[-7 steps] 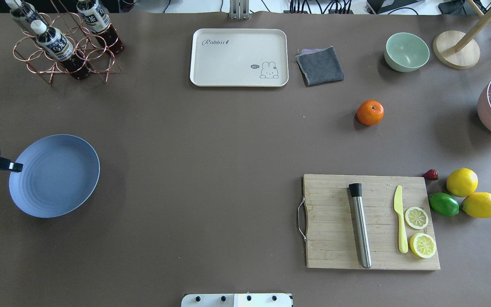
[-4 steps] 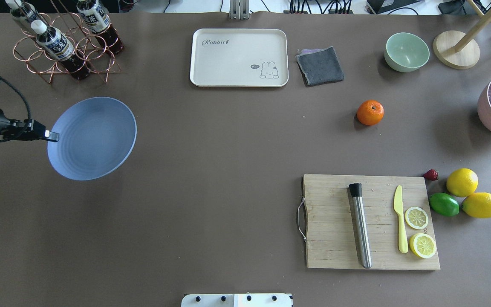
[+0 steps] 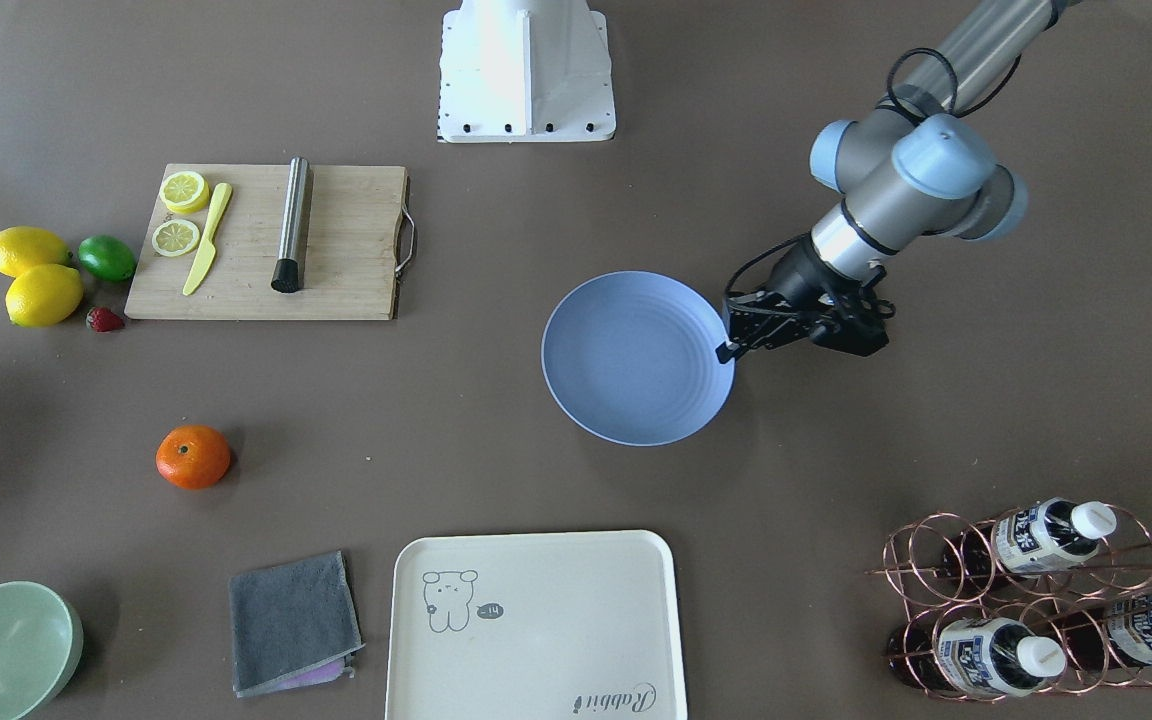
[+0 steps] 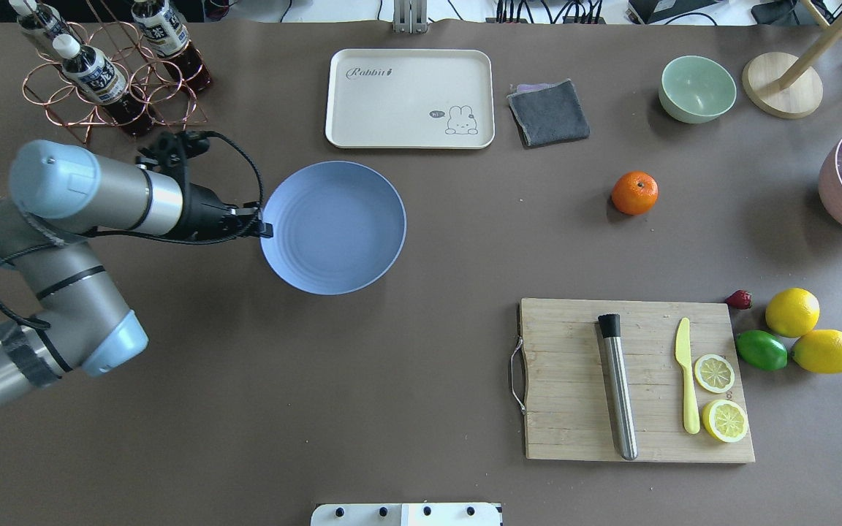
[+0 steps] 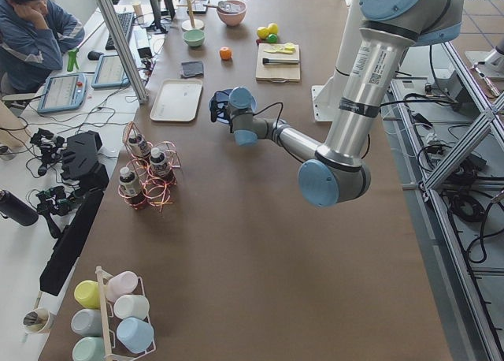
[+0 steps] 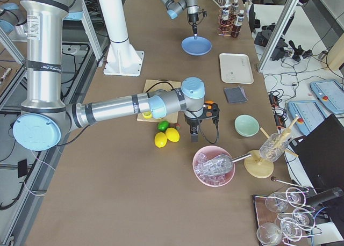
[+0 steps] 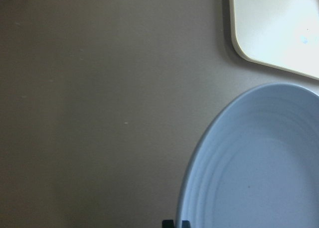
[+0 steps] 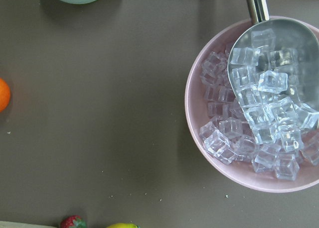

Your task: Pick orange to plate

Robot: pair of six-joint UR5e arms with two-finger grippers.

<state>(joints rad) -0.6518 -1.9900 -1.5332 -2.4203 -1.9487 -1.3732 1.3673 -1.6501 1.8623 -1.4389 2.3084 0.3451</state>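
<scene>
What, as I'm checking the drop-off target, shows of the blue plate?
The plate is round, shallow, blue-lavender with faint concentric rings, matte like plastic, and empty. It is close to the cream tray without touching it. The left gripper pinches its rim on the robot's left side. The orange lies apart, toward the robot's right.

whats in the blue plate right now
Nothing: the plate's ringed inside is bare. The left gripper pinches its rim, covering a small spot there. The orange sits apart on the table.
</scene>
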